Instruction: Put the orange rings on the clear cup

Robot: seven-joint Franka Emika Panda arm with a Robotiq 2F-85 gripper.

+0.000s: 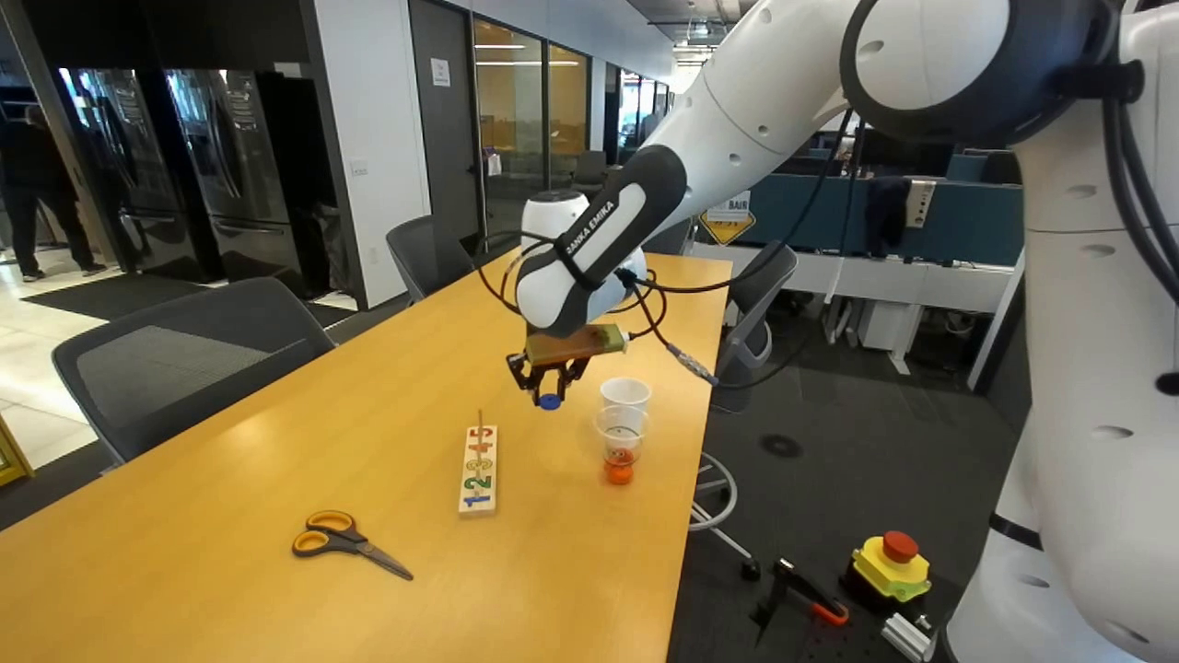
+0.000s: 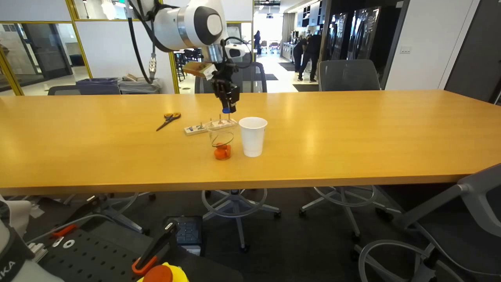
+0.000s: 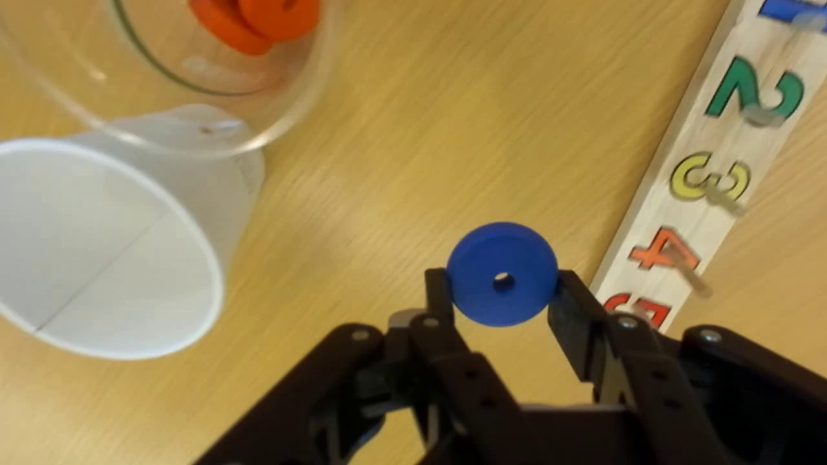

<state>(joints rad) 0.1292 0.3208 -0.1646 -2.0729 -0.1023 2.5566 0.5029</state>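
The hand (image 3: 499,284) grips a small blue ring (image 3: 504,248) by two opposite edges, and the ring sits roughly level up in the air over the bench (image 1: 368,460). In the wrist view it shows between the white cup (image 2: 252,137) and a wooden board (image 3: 725,137). The orange rings (image 3: 282,16) are at the bottom of the clear cup (image 2: 221,138); how many there are is hard to tell. The clear cup stands upright on the bench, with the white cup upright just beside it. The board lies flat near both cups, printed with coloured numbers from one to five, with thin pegs (image 3: 688,272) rising from it. Past the board from the cups, a pair of scissors (image 1: 357,545) with orange and dark handles lies flat. Grey chairs (image 1: 193,359) stand along the bench.
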